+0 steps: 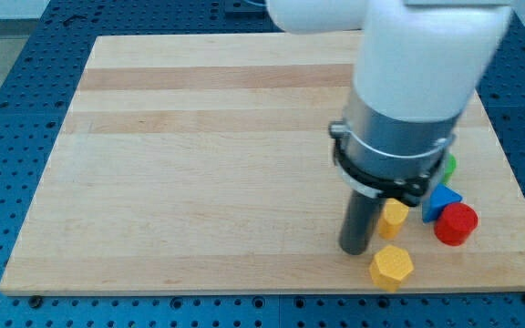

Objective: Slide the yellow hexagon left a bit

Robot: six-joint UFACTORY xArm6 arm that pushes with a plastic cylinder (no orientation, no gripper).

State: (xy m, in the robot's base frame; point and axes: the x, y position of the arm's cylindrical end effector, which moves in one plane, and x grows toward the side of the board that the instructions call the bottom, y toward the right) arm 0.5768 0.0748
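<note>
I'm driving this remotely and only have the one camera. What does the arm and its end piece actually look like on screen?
A fat white housing fills the view's top right, stepping down to a grey metallic cylinder ringed by a black clamp band. Below that hangs a straight dark rod; my tip is its blunt lower end, just left of the small yellow block. No cables or markings show.

wooden board | yellow hexagon | yellow block | blue block | red cylinder | green block

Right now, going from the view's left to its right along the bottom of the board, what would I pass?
My tip → yellow hexagon → blue block → red cylinder.
</note>
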